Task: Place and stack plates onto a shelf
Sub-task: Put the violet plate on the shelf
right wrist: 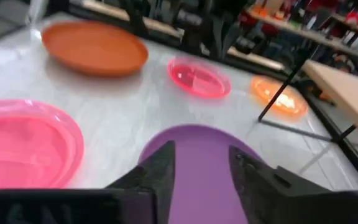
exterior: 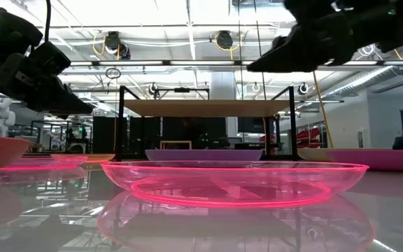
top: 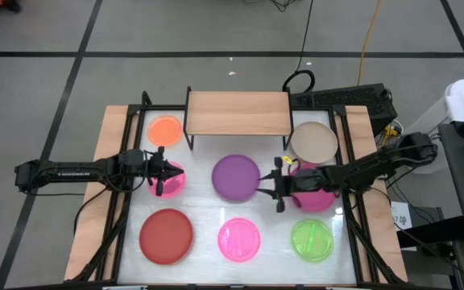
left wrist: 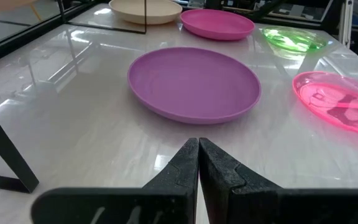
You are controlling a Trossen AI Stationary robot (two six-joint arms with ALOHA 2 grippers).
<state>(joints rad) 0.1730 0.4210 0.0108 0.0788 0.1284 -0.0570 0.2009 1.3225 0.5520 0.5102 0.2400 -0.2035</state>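
The shelf (top: 236, 113) stands at the table's far middle on thin black legs, its wood top bare. The purple plate (top: 236, 177) lies flat on the table in front of it. My right gripper (top: 275, 186) is open and hovers over that plate's right rim (right wrist: 194, 140), fingers pointing toward the table's left, touching nothing. My left gripper (top: 161, 173) is shut and hangs above a translucent pink plate (top: 171, 179), pointing at the purple plate (left wrist: 194, 84). The low view shows both grippers well above the table.
Other plates lie flat on the table: orange (top: 165, 129) left of the shelf, beige (top: 313, 141) right of it, magenta (top: 314, 197) under my right arm, and red (top: 167, 235), translucent pink (top: 239, 240) and green (top: 312, 240) along the near edge.
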